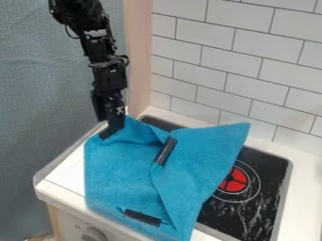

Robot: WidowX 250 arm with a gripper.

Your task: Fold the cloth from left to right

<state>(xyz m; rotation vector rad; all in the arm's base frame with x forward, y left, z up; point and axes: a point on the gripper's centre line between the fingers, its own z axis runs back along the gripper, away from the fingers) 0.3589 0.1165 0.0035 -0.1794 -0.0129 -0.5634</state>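
Note:
The gripper hangs at the upper left corner of the blue cloth, touching or just over it; whether it holds the fabric is not clear. The cloth lies rumpled across the white counter and the left part of the black stovetop, and its bottom edge reaches the counter's front. A raised fold runs down its middle, and its right part spreads to a corner at the upper right. Two black strips lie on it, one near the centre and one near the bottom edge.
On the black stovetop, a red burner shows right of the cloth. White counter borders the cloth on the left. A tiled wall stands behind, and a knob sits on the front panel below.

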